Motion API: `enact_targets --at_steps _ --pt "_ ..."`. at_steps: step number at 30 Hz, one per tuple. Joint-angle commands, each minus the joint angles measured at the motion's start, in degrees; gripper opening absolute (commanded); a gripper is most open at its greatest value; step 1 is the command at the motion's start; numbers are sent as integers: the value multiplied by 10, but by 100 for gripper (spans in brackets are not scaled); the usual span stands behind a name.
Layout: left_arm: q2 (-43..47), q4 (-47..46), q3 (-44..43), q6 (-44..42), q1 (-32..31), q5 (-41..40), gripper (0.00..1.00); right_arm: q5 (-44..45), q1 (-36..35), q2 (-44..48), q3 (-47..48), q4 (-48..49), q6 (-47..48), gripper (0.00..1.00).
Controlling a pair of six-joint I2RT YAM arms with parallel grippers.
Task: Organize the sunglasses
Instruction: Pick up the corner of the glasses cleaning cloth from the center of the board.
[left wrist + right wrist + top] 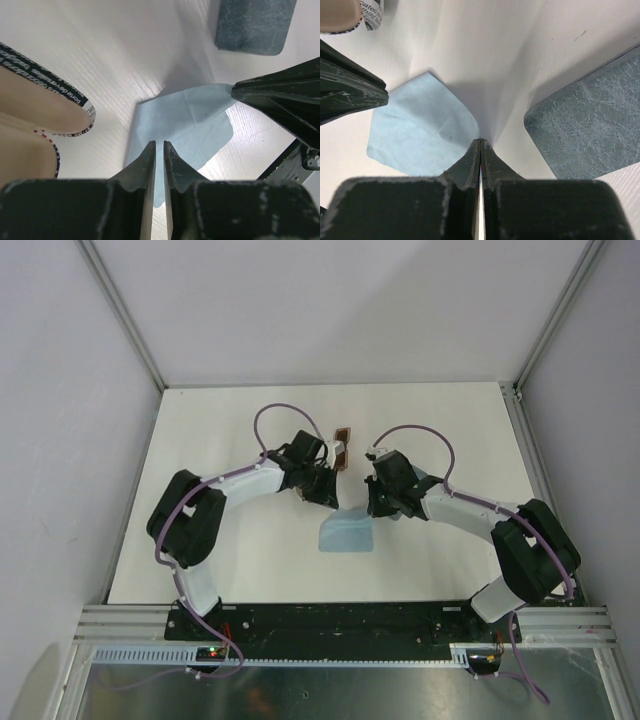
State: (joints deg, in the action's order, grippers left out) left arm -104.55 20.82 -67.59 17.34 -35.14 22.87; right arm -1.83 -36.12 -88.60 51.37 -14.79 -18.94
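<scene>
A brown-amber pair of sunglasses (343, 445) lies behind and between the two grippers, partly hidden by the left arm. The white pair is out of view. A light blue cloth (346, 534) lies on the table; it also shows in the left wrist view (187, 125) and the right wrist view (417, 130). My right gripper (374, 506) (480, 141) is shut on the cloth's corner. My left gripper (326, 492) (159, 145) is over the cloth's other side, its jaws closed to a thin slit with nothing seen between them.
A closed grey-blue case (255, 25) (590, 130) lies next to the right gripper. An open case with a beige lining and a printed black rim (35, 112) (345, 12) lies by the left gripper. Grey walls enclose the white table (230, 560).
</scene>
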Motion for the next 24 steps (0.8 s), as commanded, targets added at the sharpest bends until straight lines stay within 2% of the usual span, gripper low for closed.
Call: enact_targets --at_steps 1,4,6,7,11,13,24 --pt "47 5 4 -14 -3 -35 13 -6 3 11 -1 25 4 0" --pt "58 5 5 -16 -3 -49 8 -8 4 9 -1 31 3 0" --pt "59 5 5 -20 -3 -61 9 -10 4 9 0 33 3 0" --pt "56 5 4 -21 -5 -67 11 -10 4 9 0 34 2 0" --pt "39 6 2 -24 -19 -97 33 -10 5 10 0 33 2 0" --pt "27 6 -2 -23 -27 -114 38 -9 5 10 0 31 2 0" --pt "-50 7 -54 -25 -60 -151 39 -10 6 14 0 29 2 0"
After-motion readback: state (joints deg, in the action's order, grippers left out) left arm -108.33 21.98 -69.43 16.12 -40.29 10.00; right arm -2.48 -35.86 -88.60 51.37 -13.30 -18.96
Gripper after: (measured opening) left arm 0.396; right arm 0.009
